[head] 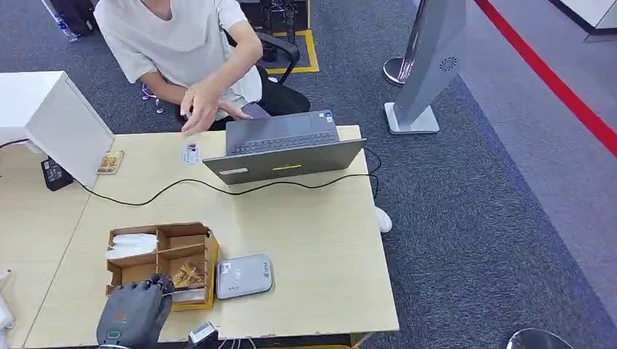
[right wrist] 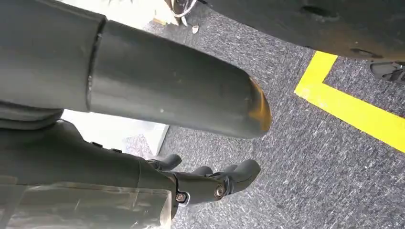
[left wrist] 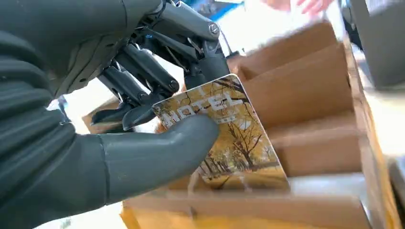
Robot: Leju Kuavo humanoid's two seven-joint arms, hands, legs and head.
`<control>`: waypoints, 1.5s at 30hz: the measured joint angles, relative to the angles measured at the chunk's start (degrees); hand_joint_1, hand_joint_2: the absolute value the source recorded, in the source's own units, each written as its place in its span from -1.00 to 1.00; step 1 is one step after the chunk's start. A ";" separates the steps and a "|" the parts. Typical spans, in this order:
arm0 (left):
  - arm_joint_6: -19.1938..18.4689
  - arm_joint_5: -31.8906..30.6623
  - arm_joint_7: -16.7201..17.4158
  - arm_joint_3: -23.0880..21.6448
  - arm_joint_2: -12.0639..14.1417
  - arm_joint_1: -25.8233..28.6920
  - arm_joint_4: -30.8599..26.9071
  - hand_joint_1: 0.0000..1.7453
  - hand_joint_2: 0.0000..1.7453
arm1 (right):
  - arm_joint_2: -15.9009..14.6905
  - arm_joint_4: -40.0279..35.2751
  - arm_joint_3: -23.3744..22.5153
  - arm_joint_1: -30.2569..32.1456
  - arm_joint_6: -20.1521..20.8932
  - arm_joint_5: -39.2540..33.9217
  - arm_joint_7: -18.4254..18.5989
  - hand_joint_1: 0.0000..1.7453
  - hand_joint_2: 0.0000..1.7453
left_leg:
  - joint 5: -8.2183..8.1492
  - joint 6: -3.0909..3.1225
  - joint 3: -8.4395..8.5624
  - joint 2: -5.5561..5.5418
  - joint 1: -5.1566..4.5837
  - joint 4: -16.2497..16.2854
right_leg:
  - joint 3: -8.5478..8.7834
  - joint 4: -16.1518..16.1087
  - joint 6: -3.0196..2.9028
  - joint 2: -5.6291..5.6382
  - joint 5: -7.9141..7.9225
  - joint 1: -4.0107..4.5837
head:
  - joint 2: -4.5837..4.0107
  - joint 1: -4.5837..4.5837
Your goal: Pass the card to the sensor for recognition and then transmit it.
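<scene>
My left hand (head: pixel 134 313) is at the table's near edge, over the front of a wooden compartment box (head: pixel 212 253). In the left wrist view it pinches a hotel card (left wrist: pixel 239 143) with an autumn-tree picture between thumb (left wrist: pixel 157 152) and fingers (left wrist: pixel 143 81), just above the box's front compartment (left wrist: pixel 305 76). The grey card sensor (head: pixel 244 276) lies flat on the table right beside the box, to its right. In the right wrist view my right hand (right wrist: pixel 119 162) hangs over grey carpet, holding nothing, its fingers (right wrist: pixel 215 183) loosely bent.
A person sits across the table, one hand over a small card (head: pixel 190 153). An opened laptop (head: pixel 284 149) stands at the far side with a black cable (head: pixel 218 189) running across the table. A white box (head: pixel 51 120) and another card (head: pixel 110 161) lie far left.
</scene>
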 joint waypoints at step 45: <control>-12.78 -4.84 1.68 13.64 -6.51 -39.90 9.24 1.00 1.00 | 0.00 -0.02 0.61 -0.65 1.53 2.99 -0.02 -1.00 -1.00 | 0.34 0.00 -0.15 -0.07 0.00 0.09 | -0.11 0.00 0.00 -0.02 0.34 0.01 | 0.00 0.07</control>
